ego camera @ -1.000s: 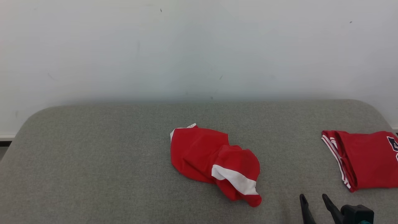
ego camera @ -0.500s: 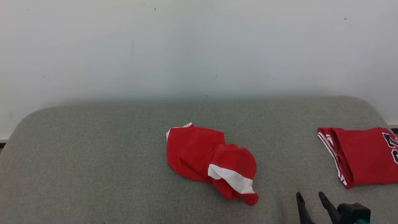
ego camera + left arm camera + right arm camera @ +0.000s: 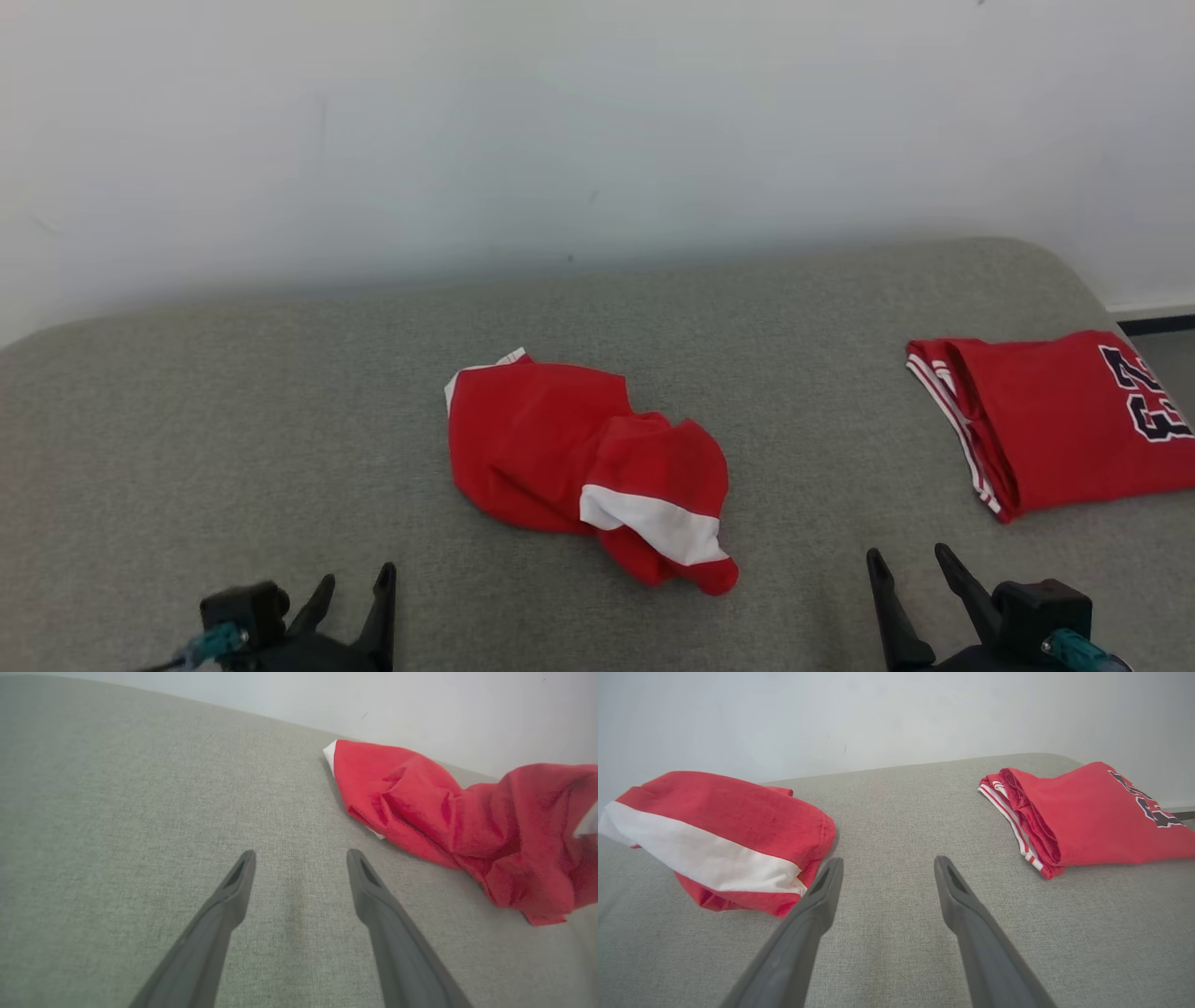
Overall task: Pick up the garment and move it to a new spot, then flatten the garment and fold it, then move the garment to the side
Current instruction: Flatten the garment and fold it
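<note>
Main risk is the grab: the garment is a bunched heap w/ layers overlapping, so if you pinch the top hump you'll prob. catch one layer, or two at once, and it comes up twisted, which makes flattening harder. Go for an edge you can read, e.g. the white corner at the far left. 2nd risk: the folded jersey at the right is the same red, and the R gripper sits between the two, so don't drift right and disturb that one. 3rd: the grey pad looks grippy, so dragging instead of lifting could re-crumple the cloth. Both grippers stand w/ fingers spread and nothing in them; the L gripper is low at the near left, apart from the heap. The garment lies mid-pad, between and just beyond the grippers: thin soft red cloth, creased, a broad white band across the near lobe, its shape not readable yet.
</note>
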### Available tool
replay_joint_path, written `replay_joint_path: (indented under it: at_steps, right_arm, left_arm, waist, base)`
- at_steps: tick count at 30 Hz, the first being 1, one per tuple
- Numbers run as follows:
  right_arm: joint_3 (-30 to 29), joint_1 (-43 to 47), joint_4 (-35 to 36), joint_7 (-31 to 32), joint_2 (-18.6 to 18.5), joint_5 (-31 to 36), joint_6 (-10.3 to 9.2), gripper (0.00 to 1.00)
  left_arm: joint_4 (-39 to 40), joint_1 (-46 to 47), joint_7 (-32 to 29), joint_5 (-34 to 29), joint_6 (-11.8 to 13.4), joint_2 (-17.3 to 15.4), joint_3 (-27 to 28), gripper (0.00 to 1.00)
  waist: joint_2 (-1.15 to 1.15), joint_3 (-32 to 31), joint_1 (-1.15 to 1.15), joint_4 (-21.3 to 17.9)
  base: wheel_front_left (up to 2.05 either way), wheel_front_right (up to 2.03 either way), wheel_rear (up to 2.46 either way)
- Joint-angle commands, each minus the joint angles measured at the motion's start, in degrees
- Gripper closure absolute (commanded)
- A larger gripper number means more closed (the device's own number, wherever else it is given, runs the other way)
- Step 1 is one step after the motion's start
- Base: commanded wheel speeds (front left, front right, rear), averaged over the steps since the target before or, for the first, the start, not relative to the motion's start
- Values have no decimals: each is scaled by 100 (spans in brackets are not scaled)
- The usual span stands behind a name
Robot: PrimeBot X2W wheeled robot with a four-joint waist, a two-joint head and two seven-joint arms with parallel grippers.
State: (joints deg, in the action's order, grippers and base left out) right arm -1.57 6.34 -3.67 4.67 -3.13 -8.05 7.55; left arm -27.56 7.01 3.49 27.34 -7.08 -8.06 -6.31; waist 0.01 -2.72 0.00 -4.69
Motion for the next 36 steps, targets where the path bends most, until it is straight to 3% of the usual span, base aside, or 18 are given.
replay_joint_path:
  at_steps: [1,14,18,19,21,22,23,24,28,36]
  right_arm:
    - [51,-79,51,19,-44,1,-10,0]
    - [342,-282,78,28,-124,-90,-10,0]
    - [402,-297,52,3,-128,-109,-10,0]
    - [431,-327,25,-15,-126,-117,-10,0]
    - [433,-341,14,-23,-130,-118,-10,0]
    - [432,-350,7,-34,-130,-114,-10,0]
    - [430,-355,-2,-37,-131,-105,-10,0]
    - [433,-362,-13,-48,-130,-108,-10,0]
    - [409,-344,-54,-56,-129,-100,-10,0]
    - [451,-346,-56,-50,-145,-72,-10,0]
  left_arm:
    - [-280,354,-217,134,-22,70,-45,0]
    - [-2099,2014,-786,503,375,240,89,0]
    - [-2433,2195,-843,415,668,184,90,0]
    - [-2677,2301,-993,302,890,118,33,0]
    - [-2823,2335,-1121,235,971,87,-35,0]
    - [-2898,2357,-1137,275,1054,97,2,36]
    - [-2945,2377,-1113,228,1075,97,-33,65]
    - [-2969,2398,-1098,212,1053,112,-64,100]
    - [-2913,2585,-928,307,752,182,-82,100]
    - [-2363,3542,-69,-104,437,328,-577,100]
  waist:
    - [-1,240,0,-301]
    - [-1,629,0,-1287]
    - [-1,677,0,-1420]
    - [-1,686,0,-1485]
    - [-1,684,0,-1506]
    - [-1,680,0,-1522]
    - [-1,676,0,-1533]
    - [-1,667,0,-1538]
    - [-1,575,0,-1503]
    - [-1,363,0,-1353]
  base:
    - [0,0,0]
    - [0,0,0]
    - [0,0,0]
    - [0,0,0]
    - [0,0,0]
    - [0,0,0]
    - [0,0,0]
    - [0,0,0]
    - [0,0,0]
    - [0,0,0]
